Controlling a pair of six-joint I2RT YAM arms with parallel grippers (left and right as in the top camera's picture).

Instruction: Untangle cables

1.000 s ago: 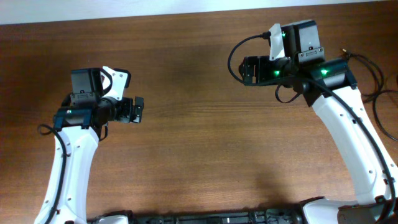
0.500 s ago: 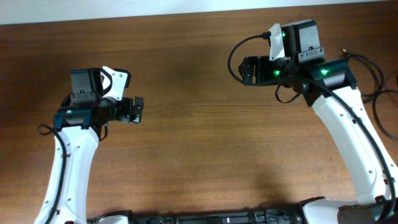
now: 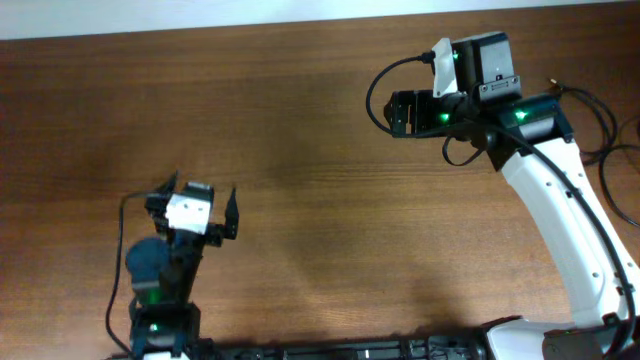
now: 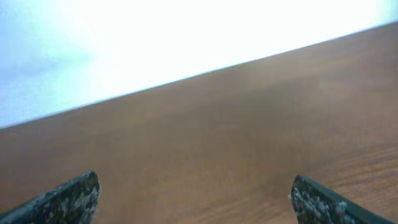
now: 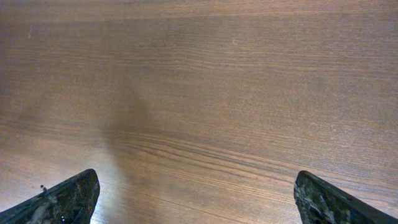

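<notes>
Thin black cables (image 3: 612, 150) lie in loops at the table's far right edge, partly cut off by the frame, with a small plug (image 3: 553, 84) near the right arm. My right gripper (image 3: 392, 113) is open and empty over bare wood at the back right, left of the cables; its wrist view (image 5: 196, 177) shows only wood between the fingers. My left gripper (image 3: 190, 200) is open and empty at the front left, far from the cables; its wrist view (image 4: 194, 180) shows bare wood and a bright blur beyond.
The brown wooden table (image 3: 300, 150) fills the view. Its back edge (image 3: 200, 28) meets a white surface. The right arm's own thicker black wire (image 3: 375, 85) loops beside its wrist.
My left arm has pulled back toward the table's front edge, and its gripper now points toward the far side. The right arm has not moved.
</notes>
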